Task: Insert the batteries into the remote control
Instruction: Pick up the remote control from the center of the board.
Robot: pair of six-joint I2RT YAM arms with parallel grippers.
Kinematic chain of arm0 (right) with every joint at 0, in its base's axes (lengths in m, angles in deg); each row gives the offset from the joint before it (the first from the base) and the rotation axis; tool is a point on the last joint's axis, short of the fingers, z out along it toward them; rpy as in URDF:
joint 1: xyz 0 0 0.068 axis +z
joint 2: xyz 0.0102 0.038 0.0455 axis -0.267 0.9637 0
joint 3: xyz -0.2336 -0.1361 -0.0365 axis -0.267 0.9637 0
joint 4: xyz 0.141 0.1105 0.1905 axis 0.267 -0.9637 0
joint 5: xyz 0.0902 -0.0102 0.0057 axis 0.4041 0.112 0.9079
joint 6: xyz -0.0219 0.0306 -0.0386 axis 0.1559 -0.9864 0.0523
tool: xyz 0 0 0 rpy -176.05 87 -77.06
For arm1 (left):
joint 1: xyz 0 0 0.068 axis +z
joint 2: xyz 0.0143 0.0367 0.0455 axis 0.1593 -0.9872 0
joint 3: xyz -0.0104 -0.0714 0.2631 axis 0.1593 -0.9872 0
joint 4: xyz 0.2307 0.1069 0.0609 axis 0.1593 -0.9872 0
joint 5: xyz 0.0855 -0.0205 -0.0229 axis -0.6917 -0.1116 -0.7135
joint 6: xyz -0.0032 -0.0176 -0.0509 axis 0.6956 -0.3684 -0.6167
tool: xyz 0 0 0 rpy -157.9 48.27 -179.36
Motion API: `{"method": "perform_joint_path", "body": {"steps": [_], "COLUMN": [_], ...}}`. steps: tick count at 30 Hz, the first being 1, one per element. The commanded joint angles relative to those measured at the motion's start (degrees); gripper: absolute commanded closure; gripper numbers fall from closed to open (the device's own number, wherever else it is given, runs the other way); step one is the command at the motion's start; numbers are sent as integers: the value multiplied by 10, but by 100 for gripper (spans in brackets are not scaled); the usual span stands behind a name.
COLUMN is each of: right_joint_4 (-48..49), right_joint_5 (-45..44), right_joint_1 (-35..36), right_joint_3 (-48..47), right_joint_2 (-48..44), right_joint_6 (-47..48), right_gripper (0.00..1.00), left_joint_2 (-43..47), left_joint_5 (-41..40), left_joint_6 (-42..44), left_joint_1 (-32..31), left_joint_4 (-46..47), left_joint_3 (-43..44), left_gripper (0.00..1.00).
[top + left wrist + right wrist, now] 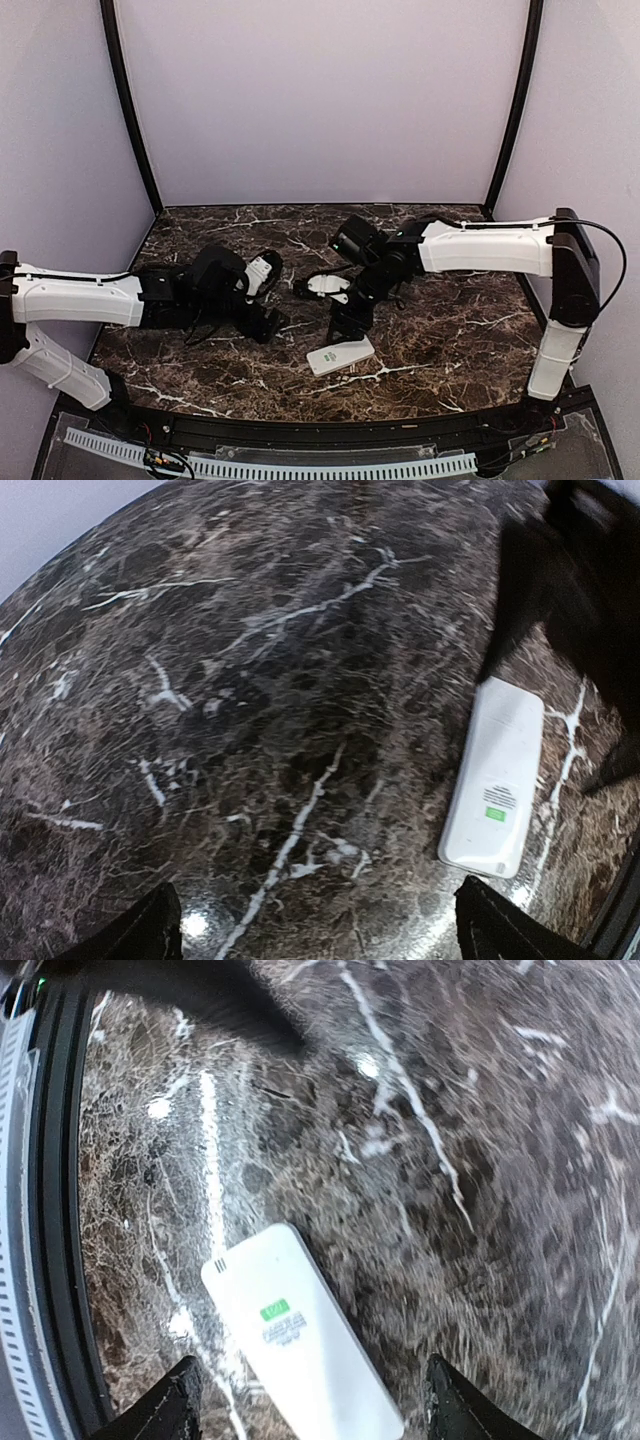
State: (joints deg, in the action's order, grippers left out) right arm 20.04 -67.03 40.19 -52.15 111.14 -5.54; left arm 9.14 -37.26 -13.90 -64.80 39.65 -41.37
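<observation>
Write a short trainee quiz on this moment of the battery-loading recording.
1. True or false: the remote control lies on the table with its buttons facing up.
2. The right gripper holds: A) the remote control, B) a battery, C) nothing.
3. Short answer: is the left gripper open or shut?
Key: 1 false, its plain back with a green label faces up; 2 C; 3 open.
</observation>
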Motion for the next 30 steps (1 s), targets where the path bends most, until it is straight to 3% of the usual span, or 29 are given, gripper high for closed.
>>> {"method": "perform_joint_path", "body": {"steps": [1,6,14,23,30], "right_joint_4": [-21,-50,-42,-53,-48], "right_joint_5": [40,19,-27,-43,-2], "right_joint_1": [28,49,68,71,66], "right_joint_3": [-55,-91,-78,-83,-93], "right_joint_2": [85,140,183,183,143], "right_joint_6": [175,228,233,215,178], "right_gripper": [27,26,26,45,59], "left_joint_2": [15,46,67,72,75], "left_joint_5": [-53,-69,-91,-82,-71], "left_joint_6": [-66,-84,-73,-52,-43], "left_joint_1": [54,99,114,116,116], "left_joint_4": [-64,-48,-26,-1,4], "left_joint_3": [18,2,-15,-23,-20], "left_gripper": [4,4,4,4,5]}}
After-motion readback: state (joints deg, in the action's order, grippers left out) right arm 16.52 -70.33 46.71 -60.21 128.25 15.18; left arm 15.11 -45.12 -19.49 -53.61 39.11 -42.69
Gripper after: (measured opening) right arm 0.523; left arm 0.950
